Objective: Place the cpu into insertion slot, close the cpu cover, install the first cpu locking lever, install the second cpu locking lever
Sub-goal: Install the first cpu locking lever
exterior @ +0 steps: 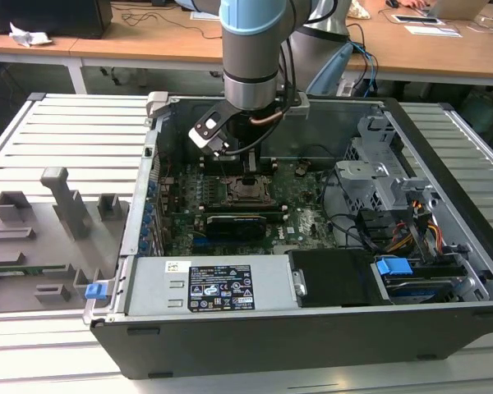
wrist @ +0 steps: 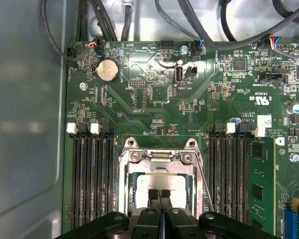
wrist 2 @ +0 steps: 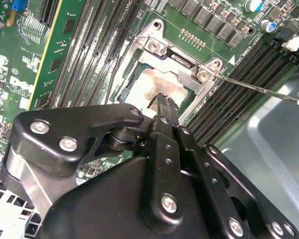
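Observation:
The cpu [wrist: 159, 180] lies flat in the insertion slot [exterior: 248, 192], its pale, smeared metal top [wrist 2: 147, 87] showing through the window of the cpu cover [wrist: 157, 155]. The grey cover frame [wrist 2: 182, 56] is down over the chip. My gripper [wrist: 159, 195] is shut with nothing between its fingers, and its tips [wrist 2: 164, 102] rest at the chip's edge. In the exterior view my gripper [exterior: 248, 174] hangs straight above the socket inside the open computer case. One thin locking lever [wrist 2: 259, 89] sticks out free beside the socket [wrist: 205, 180].
Long black memory slots [wrist: 92, 179] flank the socket on both sides. A black graphics card [exterior: 234, 223] lies just in front of it. The power supply [exterior: 205, 287], a drive cage [exterior: 378, 176] and cables [exterior: 411, 234] crowd the case. A grey fixture [exterior: 57, 222] stands on the exterior view's left.

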{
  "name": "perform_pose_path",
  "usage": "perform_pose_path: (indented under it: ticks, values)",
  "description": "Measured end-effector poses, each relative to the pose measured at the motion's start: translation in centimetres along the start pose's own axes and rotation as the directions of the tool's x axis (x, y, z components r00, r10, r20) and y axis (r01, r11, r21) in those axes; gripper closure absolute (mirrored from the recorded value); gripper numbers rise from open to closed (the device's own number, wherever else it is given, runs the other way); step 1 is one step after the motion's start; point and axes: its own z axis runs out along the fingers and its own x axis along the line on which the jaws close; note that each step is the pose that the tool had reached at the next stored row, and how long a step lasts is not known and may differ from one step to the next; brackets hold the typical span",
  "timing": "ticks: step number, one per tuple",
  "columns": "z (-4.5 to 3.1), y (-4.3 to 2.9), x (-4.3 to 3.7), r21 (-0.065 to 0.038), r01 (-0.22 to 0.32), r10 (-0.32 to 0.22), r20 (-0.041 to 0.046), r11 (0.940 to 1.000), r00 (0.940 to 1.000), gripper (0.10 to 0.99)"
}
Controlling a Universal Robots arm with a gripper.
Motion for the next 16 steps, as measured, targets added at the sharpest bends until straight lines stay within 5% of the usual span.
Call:
perform_pose_path:
  ticks: [16]
  values:
    - [-0.83, 0.05, 0.03, 0.0, 0.0, 0.0, 0.0, 1.0, 1.0, 0.98]
